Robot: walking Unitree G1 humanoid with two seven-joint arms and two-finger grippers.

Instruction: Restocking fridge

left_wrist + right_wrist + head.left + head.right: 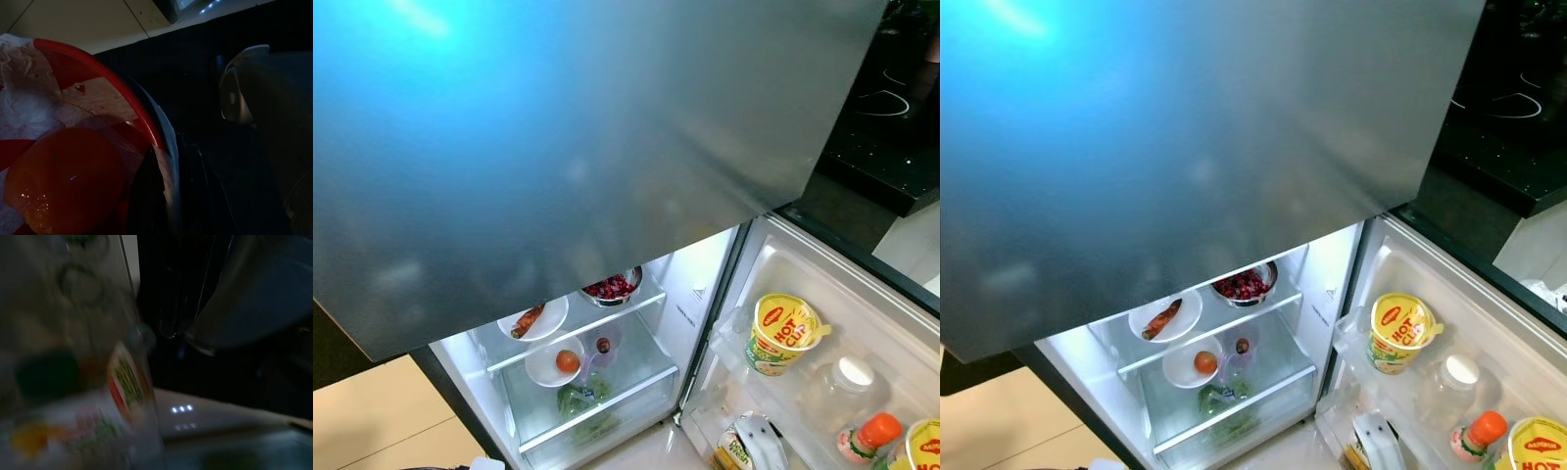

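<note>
— Kitchen floor tiles sit at lower left; where does your restock stand?
— Your open fridge (607,392) at lower centre holds plates and a bowl. The red bowl (98,112) remains outside; grip state unclear.

My fridge shelf (607,323) has a white plate (548,321) with a carrot and a metal bowl (613,289) of red berries on it. The door shelf (783,392) beside me holds a yellow cup (781,333) and bottles.
</note>
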